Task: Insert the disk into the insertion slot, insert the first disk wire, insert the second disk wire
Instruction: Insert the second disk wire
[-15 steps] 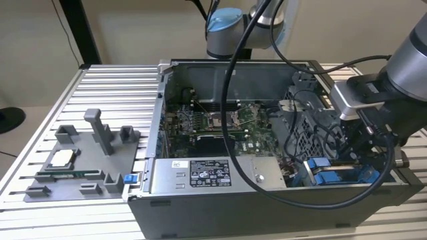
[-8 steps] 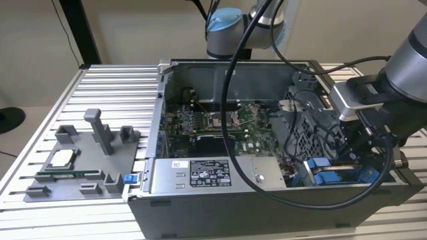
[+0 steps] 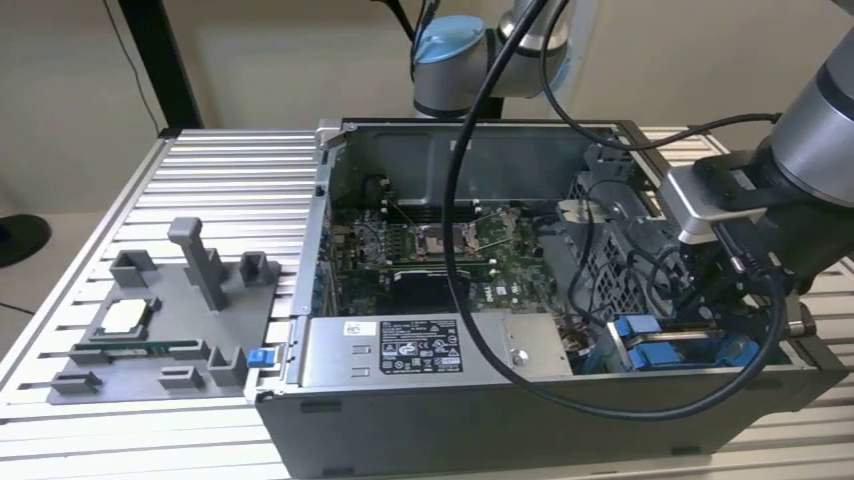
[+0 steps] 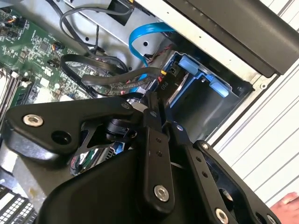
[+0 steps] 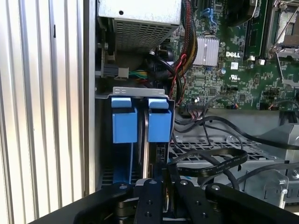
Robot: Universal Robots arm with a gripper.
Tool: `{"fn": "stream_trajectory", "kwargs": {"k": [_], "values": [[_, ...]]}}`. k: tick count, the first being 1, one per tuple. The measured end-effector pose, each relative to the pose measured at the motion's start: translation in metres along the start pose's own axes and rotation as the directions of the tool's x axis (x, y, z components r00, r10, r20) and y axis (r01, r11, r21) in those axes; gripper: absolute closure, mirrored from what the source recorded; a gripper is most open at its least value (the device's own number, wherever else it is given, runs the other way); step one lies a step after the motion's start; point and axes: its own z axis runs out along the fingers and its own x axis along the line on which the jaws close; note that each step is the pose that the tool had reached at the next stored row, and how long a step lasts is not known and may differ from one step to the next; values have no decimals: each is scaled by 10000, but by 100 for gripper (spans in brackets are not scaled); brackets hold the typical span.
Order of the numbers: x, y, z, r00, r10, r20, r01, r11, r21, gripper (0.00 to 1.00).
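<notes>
- Gripper (image 5: 164, 179) low over the blue-railed slot (image 5: 122, 122) in the front corner of the open computer case (image 3: 534, 420). Fingers pressed together, apparently pinching a dark plug on a flat black wire (image 5: 210, 163); contents between them hard to confirm.
- Disk (image 5: 152, 154) already seated on edge in the slot, beside the blue tabs; long axis running down into the bay, connector edge facing up toward the gripper.
- Best done slowly — plug square to the disk's edge, pushed straight along that axis, slack wire kept clear.

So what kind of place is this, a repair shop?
More likely a robotics test bench: a robot arm reaches into an open computer case on a ribbed metal table, beside a grey parts tray.
</notes>
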Motion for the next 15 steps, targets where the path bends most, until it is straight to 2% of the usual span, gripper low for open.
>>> {"fn": "stream_trajectory", "kwargs": {"k": [11,15], "values": [[-9,0,15,10000,-8,9,8,10000,18,100],[-4,3,45,10000,-11,-4,11,10000,27,100]]}}
